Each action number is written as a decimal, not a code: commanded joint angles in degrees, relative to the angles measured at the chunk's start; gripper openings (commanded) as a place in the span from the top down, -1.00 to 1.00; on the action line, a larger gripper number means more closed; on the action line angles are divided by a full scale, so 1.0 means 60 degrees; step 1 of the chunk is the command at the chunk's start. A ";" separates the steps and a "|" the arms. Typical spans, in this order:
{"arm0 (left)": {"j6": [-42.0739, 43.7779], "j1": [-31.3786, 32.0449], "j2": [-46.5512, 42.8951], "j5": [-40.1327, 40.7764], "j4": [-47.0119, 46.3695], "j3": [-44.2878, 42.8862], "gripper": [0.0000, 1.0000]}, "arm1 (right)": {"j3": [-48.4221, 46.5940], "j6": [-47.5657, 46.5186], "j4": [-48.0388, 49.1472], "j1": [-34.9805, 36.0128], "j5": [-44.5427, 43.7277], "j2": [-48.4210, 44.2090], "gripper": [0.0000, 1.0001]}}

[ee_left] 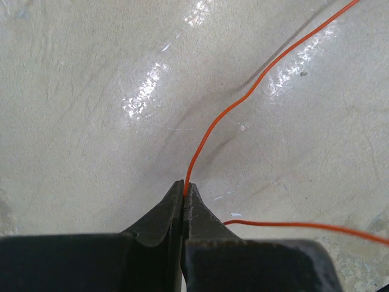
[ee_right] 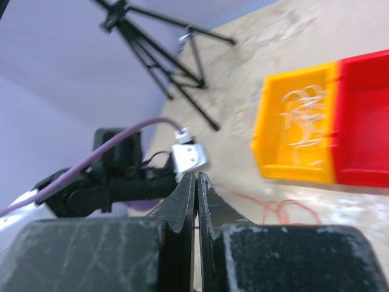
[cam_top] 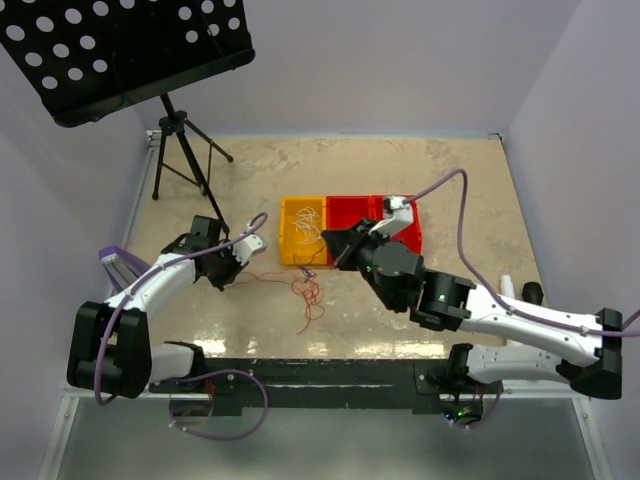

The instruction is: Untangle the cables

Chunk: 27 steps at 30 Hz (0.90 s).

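While the beige mottled worktop (cam_top: 430,190) carries a yellow plastic bin (cam_top: 286,238) touching a red plastic bin (cam_top: 350,214), right claw (ee_right: 196,180) pressed together, left claw (ee_left: 183,187) pinching one thin red-orange cable (ee_left: 214,125), tangled red-orange cables (cam_top: 310,292) lying between both claws, thin white strands (cam_top: 308,226) in the yellow bin.

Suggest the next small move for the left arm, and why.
Probably draw the left gripper slightly left, away from the tangle, to ease one strand out. Its jaws are shut on a red-orange cable that runs back toward that knot of looped strands. The right gripper is shut high above the worktop, but no strand is visible in it, so pull gently.
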<state>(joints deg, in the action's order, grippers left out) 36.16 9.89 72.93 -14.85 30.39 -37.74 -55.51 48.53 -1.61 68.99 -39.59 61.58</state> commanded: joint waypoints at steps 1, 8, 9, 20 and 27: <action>0.0388 0.0036 -0.0025 0.0292 -0.0407 0.0209 1.00 | -0.1132 0.0028 -0.2352 -0.0233 -0.2581 -0.1033 1.00; 0.0930 0.0036 -0.0040 0.1316 -0.1007 0.0869 1.00 | -0.3212 -0.1085 -0.3700 -0.0483 -0.4824 -0.1679 1.00; 0.1018 0.0036 -0.0040 0.1449 -0.1066 0.0971 1.00 | -0.3432 -0.1232 -0.3818 -0.0497 -0.5073 -0.1723 1.00; 0.1692 0.0036 -0.0055 0.2386 -0.1520 0.1645 1.00 | -0.4474 -0.3284 -0.2998 -0.0512 -0.6144 -0.2003 1.00; 0.1606 0.0036 -0.0318 0.2169 -0.1185 0.1500 1.00 | -0.4315 -0.3372 -0.2867 -0.0527 -0.6042 -0.1564 1.00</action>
<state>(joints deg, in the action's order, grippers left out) 45.67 10.15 71.33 -1.69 18.46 -29.74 -82.00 31.16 -21.19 66.04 -74.08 50.28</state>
